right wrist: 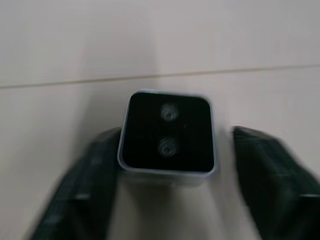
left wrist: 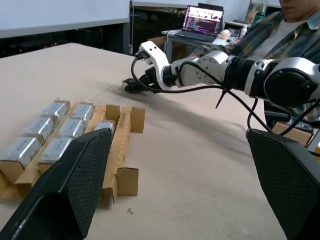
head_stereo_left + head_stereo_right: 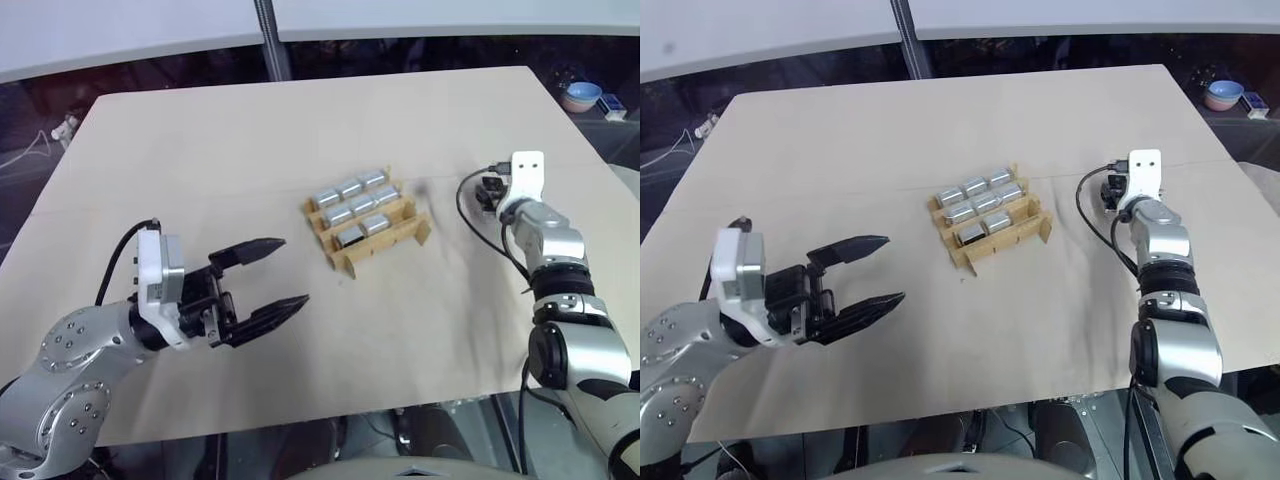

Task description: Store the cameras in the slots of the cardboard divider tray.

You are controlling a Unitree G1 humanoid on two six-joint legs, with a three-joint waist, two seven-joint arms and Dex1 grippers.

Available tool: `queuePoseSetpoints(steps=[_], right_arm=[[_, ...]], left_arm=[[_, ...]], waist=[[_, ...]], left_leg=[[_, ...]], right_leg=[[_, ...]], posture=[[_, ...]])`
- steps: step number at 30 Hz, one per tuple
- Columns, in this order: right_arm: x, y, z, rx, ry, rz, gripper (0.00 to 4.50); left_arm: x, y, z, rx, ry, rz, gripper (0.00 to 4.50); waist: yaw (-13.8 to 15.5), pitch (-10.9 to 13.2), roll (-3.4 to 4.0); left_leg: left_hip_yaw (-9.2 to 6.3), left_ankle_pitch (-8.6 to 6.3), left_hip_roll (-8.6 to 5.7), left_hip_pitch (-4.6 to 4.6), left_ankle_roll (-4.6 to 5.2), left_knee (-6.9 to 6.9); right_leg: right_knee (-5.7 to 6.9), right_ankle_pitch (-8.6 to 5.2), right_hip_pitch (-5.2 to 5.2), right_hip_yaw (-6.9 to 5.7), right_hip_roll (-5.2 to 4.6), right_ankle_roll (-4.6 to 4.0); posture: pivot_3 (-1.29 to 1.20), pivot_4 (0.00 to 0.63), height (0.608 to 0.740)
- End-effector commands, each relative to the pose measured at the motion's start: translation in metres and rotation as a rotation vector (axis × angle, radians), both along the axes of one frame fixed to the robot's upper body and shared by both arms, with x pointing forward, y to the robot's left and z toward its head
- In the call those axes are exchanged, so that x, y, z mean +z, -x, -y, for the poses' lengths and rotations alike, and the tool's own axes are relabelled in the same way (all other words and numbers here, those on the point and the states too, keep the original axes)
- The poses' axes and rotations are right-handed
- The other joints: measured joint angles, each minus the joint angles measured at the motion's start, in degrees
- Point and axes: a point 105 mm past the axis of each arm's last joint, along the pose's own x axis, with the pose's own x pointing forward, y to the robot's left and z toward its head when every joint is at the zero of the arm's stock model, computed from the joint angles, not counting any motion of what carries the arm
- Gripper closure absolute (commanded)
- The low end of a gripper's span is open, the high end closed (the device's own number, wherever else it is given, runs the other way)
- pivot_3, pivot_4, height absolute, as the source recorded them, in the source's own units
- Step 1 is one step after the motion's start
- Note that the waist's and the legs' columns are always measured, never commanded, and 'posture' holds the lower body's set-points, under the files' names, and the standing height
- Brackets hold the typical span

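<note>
Near the front edge, left gripper (image 3: 270, 275) gaping wide, empty. Mid-worktop (image 3: 200, 150), cardboard divider tray (image 3: 368, 222) packed with cameras (image 3: 352, 205). Toward the right edge, right gripper (image 1: 170, 165) straddling one camera (image 1: 167, 132), grip unclear. Beyond, laptop (image 2: 202, 22) and seated person (image 2: 280, 25).

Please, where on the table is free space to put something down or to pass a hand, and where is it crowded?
Free: the wide bare table beyond the left tool, and the strip between the cardboard divider tray and the near edge. Crowded: the tray, with cameras in its slots, and the patch at the right tool, where another camera lies between its fingers.
</note>
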Motion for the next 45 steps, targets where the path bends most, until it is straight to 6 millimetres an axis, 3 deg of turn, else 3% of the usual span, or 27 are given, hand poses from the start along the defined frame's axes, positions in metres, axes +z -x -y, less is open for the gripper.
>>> queuePoseSetpoints(steps=[1, 4, 6, 9, 12, 15, 21, 31, 39, 42, 44, 45], right_arm=[[0.016, -0.002, -0.005, 0.03, 0.027, 0.06, 2.57], [0.047, 0.013, -0.02, 0.191, 0.137, 0.231, 2.57], [0.067, 0.044, -0.054, 0.451, 0.32, 0.369, 2.57], [0.075, 0.087, -0.095, 0.715, 0.402, 0.445, 2.57], [0.072, 0.147, -0.147, 1.022, 0.597, 0.554, 2.57], [0.07, 0.173, -0.172, 1.153, 0.637, 0.619, 2.57], [0.076, 0.181, -0.194, 1.239, 0.672, 0.698, 2.57], [0.093, 0.186, -0.209, 1.247, 0.675, 0.757, 2.57], [0.113, 0.191, -0.22, 1.25, 0.648, 0.794, 2.6], [0.114, 0.192, -0.222, 1.268, 0.603, 0.764, 2.6], [0.114, 0.193, -0.22, 1.27, 0.54, 0.728, 1.56], [0.108, 0.187, -0.209, 1.219, 0.516, 0.684, 1.3]], left_arm=[[0.007, 0.002, 0.0, 0.004, -0.013, 0.046, 0.0], [0.01, -0.013, -0.001, 0.117, 0.013, 0.032, 0.0], [0.014, -0.019, 0.001, 0.141, 0.042, -0.02, 0.0], [0.018, -0.029, 0.0, 0.195, 0.086, -0.11, 0.0], [0.034, -0.047, 0.004, 0.144, 0.228, -0.358, 0.0], [0.031, -0.054, 0.015, 0.089, 0.217, -0.538, 0.0], [0.024, -0.056, 0.037, -0.016, 0.156, -0.687, 0.0], [0.029, -0.066, 0.042, -0.023, 0.158, -0.669, 0.0], [0.025, -0.066, 0.047, -0.045, 0.139, -0.655, 3.59], [0.028, -0.067, 0.049, -0.059, 0.143, -0.627, 3.77], [0.032, -0.07, 0.051, -0.065, 0.148, -0.596, 3.77], [0.036, -0.077, 0.053, -0.049, 0.143, -0.558, 3.77]], waist=[[-0.01, 0.0, 0.0], [0.24, 0.0, 0.0], [0.54, 0.0, 0.0], [0.33, 0.0, 0.0], [0.42, -0.01, -0.08], [0.2, 0.01, -0.15], [0.47, 0.04, -0.28], [0.55, 0.03, -0.3], [0.72, 0.01, -0.32], [0.91, 0.01, -0.32], [1.24, 0.01, -0.32], [1.45, 0.01, -0.33]], left_leg=[[0.0, 0.0, 0.0, 0.0, 0.0, 0.0], [-0.01, 0.0, 0.0, -0.01, 0.0, 0.0], [-0.15, 0.0, 0.0, -0.1, 0.0, 0.02], [-0.15, -0.01, 0.0, -0.26, 0.02, 0.04], [-0.2, -0.01, 0.04, -0.23, 0.0, 0.1], [-0.2, 0.02, 0.02, 0.01, -0.07, 0.15], [-0.19, 0.04, -0.08, 0.2, -0.09, 0.26], [-0.19, 0.05, -0.07, 0.16, -0.11, 0.23], [-0.19, 0.05, -0.08, 0.15, -0.11, 0.24], [-0.19, 0.05, -0.08, 0.15, -0.11, 0.23], [-0.2, 0.05, -0.08, 0.15, -0.11, 0.23], [-0.2, 0.05, -0.08, 0.15, -0.11, 0.23]], right_leg=[[0.0, 0.0, 0.0, 0.0, 0.0, 0.0], [0.0, 0.0, 0.0, -0.01, 0.0, 0.0], [-0.04, 0.0, -0.01, -0.12, 0.0, 0.0], [-0.07, 0.0, -0.14, -0.12, -0.01, 0.02], [0.05, 0.0, -0.14, -0.15, 0.02, 0.03], [0.23, -0.01, 0.01, -0.13, 0.03, 0.04], [0.28, -0.01, 0.14, -0.1, 0.0, 0.04], [0.26, -0.01, 0.1, -0.08, 0.0, 0.03], [0.26, -0.01, 0.09, -0.09, 0.0, 0.03], [0.25, -0.01, 0.09, -0.09, 0.0, 0.03], [0.25, -0.01, 0.09, -0.09, 0.0, 0.03], [0.25, -0.01, 0.09, -0.09, 0.0, 0.02]], posture=[[0.0, 0.15, 0.74], [0.0, 0.15, 0.74], [0.0, 0.15, 0.74], [0.0, 0.15, 0.74], [0.0, 0.15, 0.74], [0.0, 0.15, 0.74], [0.0, 0.15, 0.74], [0.0, 0.15, 0.74], [0.0, 0.15, 0.74], [0.0, 0.15, 0.74], [0.0, 0.15, 0.74], [0.0, 0.15, 0.74]])
